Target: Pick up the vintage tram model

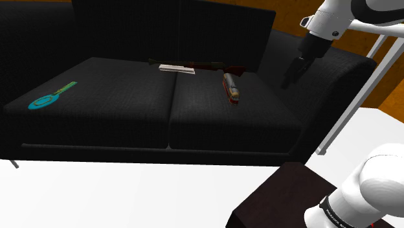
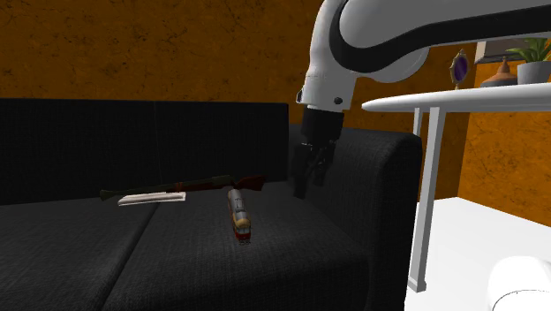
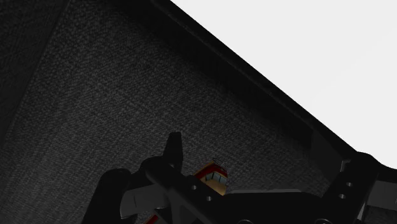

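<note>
The tram model (image 1: 231,87) is a small red and yellow car lying on the right seat cushion of a black sofa (image 1: 129,110). In the second exterior view the tram (image 2: 238,213) lies lengthwise, one end toward the sofa's front. My gripper (image 1: 289,75) hangs above the cushion, off to the shoulder view's right of the tram and close to the armrest. It (image 2: 305,179) points down and is open, with nothing between its fingers. In the wrist view the tram's end (image 3: 215,177) peeks out just past the hand, between the spread fingers (image 3: 173,147).
A long brown and green rifle-like object (image 1: 194,64) lies along the sofa back with a white flat piece (image 1: 177,68) beside it. A teal item (image 1: 52,96) rests on the left cushion. A white table (image 2: 459,102) with thin legs (image 1: 353,110) stands past the armrest.
</note>
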